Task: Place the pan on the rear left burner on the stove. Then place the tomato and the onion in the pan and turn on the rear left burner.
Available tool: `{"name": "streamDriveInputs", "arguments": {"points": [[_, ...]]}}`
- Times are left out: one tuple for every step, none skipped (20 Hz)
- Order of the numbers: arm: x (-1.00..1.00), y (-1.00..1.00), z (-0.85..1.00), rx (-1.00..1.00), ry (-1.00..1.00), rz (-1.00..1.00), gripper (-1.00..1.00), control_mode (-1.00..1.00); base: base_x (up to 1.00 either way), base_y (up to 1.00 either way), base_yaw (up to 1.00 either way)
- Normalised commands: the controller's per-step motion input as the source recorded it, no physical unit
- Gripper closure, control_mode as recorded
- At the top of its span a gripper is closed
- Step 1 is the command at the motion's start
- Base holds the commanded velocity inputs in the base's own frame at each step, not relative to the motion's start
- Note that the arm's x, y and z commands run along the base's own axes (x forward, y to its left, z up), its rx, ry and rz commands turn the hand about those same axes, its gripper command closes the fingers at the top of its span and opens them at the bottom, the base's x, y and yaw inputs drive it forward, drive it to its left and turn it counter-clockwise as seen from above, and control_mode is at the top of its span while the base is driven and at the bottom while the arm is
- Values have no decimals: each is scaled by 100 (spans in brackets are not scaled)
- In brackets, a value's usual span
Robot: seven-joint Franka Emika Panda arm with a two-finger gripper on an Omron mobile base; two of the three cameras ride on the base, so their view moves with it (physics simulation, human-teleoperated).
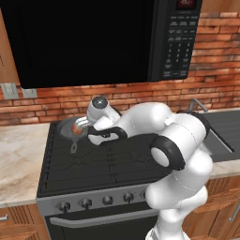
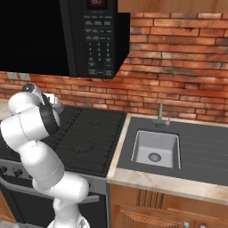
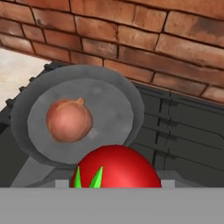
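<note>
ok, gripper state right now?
Gripper: closed on the tomato, held just above the pan, where the onion already sits.

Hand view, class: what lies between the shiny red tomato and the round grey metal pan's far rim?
The orange-brown onion rests on the pan floor, beyond the tomato, in the hand view.

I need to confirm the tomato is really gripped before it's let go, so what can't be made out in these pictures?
- Finger contact on the tomato: hand view, its lower half is cut off at the bottom.
- Gripper jaws: left base view, too small and merged with the pan.
- Onion: plainly inside the pan; in the left base view the gripper only partly covers it.
- Pan: right base view, hidden behind the arm.
</note>
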Motion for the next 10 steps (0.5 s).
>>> {"name": "streamDriveInputs", "arguments": {"points": [[26,3,-6,0,0,0,100,-100,0,0,0],[24,4,-7,0,0,0,100,-100,0,0,0],[25,3,-7,0,0,0,100,-100,0,0,0],[24,4,-6,0,0,0,100,-100,0,0,0],[24,3,-6,0,0,0,100,-100,0,0,0],[20,1,-6,0,0,0,100,-100,0,0,0],[14,0,-6,0,0,0,100,-100,0,0,0],[14,0,-8,0,0,0,100,-100,0,0,0],[15,2,-9,0,0,0,100,-100,0,0,0],[12,0,-9,0,0,0,100,-100,0,0,0]]}}
